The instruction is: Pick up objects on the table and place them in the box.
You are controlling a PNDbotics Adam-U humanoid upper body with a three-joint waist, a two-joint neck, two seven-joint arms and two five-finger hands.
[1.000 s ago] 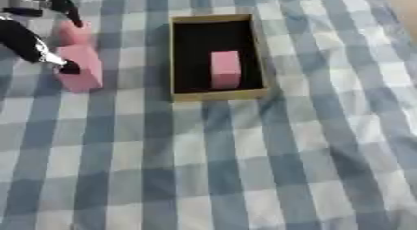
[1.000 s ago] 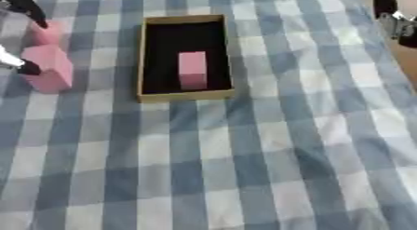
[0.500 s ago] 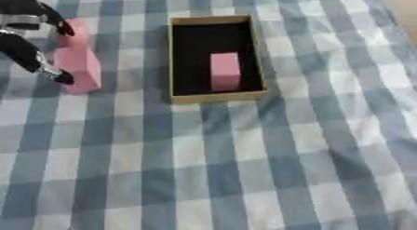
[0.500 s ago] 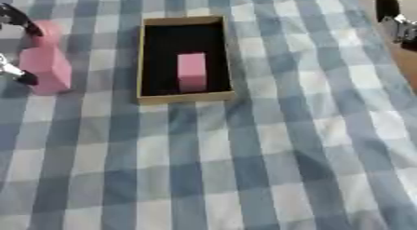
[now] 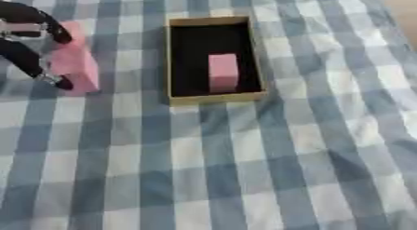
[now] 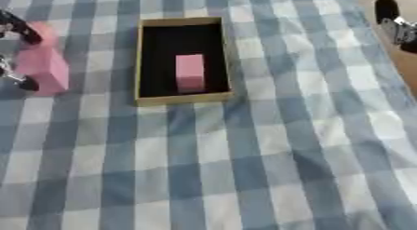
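Since the left hand (image 5: 29, 43) has open fingers just reaching the pink rectangular foam block (image 5: 75, 61) at upper left, the open brown cardboard box (image 5: 172, 61) lies just right.

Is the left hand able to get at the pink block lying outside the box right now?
Probably yes: the left hand has open fingers just reaching the pink rectangular block, nothing between them.
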